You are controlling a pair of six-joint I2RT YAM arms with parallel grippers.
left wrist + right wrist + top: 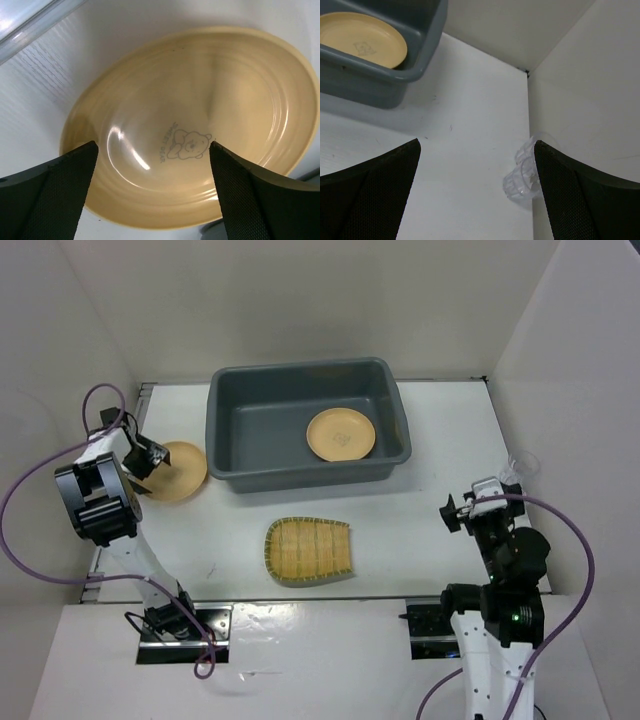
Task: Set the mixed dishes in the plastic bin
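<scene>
Plastic bin [225,440] sits at the far middle of the tabletop [420,530]. One yellow plate [340,434] is already lying flat in its right half.

Out of the bin, big to small:
- woven tray [308,550]: near middle, well apart from both arms
- second plate [200,125]: left of the bin, near its wall
- clear glass cup [522,177]: far right, against the side wall, looks tipped over; can't tell if it's one cup or two

Step in hand, my read: the left arm is lining up on the second plate. Left fingers [55,195] are spread wide above it, framing the near rim in the wrist view, and hold nothing. Right fingers [370,195] are just as wide and empty, aimed toward the cup.

Next move: the plate lies flat, so it calls for a pinch on the rim edge with one finger inside and one outside. After that, lift above the bin's rolled rim and carry it right. The lip is glossy and shallow, so I'd expect some slip risk. The cup is tight to the wall, which leaves little room for the outer finger.

Tabletop: white, faint wood grain, a few small scuffs, with a metal strip [35,22] along the left edge.

Room: plain white panels at left, back and right, boxing in the tabletop.
</scene>
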